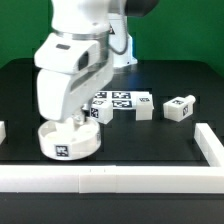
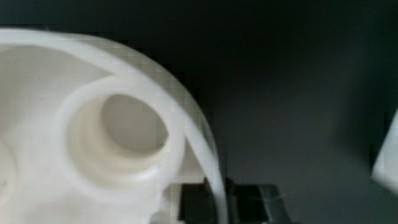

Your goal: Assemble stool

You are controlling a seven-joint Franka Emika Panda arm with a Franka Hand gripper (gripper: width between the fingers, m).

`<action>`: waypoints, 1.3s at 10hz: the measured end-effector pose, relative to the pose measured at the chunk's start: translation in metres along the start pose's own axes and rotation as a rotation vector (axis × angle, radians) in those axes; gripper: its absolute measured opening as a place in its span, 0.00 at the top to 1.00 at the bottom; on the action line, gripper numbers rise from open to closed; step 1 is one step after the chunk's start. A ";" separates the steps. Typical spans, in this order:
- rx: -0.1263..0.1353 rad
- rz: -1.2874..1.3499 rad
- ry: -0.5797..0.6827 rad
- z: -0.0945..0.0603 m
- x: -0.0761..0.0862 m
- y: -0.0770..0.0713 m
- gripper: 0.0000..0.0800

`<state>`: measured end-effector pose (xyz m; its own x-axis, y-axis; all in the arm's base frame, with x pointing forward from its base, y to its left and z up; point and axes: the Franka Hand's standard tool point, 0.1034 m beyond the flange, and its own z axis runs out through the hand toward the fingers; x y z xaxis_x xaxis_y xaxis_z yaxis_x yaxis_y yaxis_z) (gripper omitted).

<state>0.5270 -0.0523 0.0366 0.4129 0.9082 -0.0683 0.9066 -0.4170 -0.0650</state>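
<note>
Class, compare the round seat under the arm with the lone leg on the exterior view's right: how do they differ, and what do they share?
The seat is round with a socket hole; the leg is short and blocky. The seat is larger than the leg. The seat's rim is clamped in the gripper; the leg lies free, apart from it. Both are white and carry black-and-white tags.

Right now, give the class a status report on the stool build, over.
Gripper shut on seat rim. Seat flat on table, visible socket empty. Legs loose beyond it. Border rail close on camera side.
</note>
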 end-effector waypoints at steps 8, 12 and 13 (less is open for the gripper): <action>-0.024 -0.156 0.034 0.006 0.073 -0.007 0.97; -0.019 -0.129 0.031 0.008 0.065 -0.005 0.97; -0.021 -0.134 0.032 0.007 0.067 -0.006 0.97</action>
<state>0.5488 0.0107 0.0250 0.2903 0.9565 -0.0290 0.9553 -0.2914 -0.0501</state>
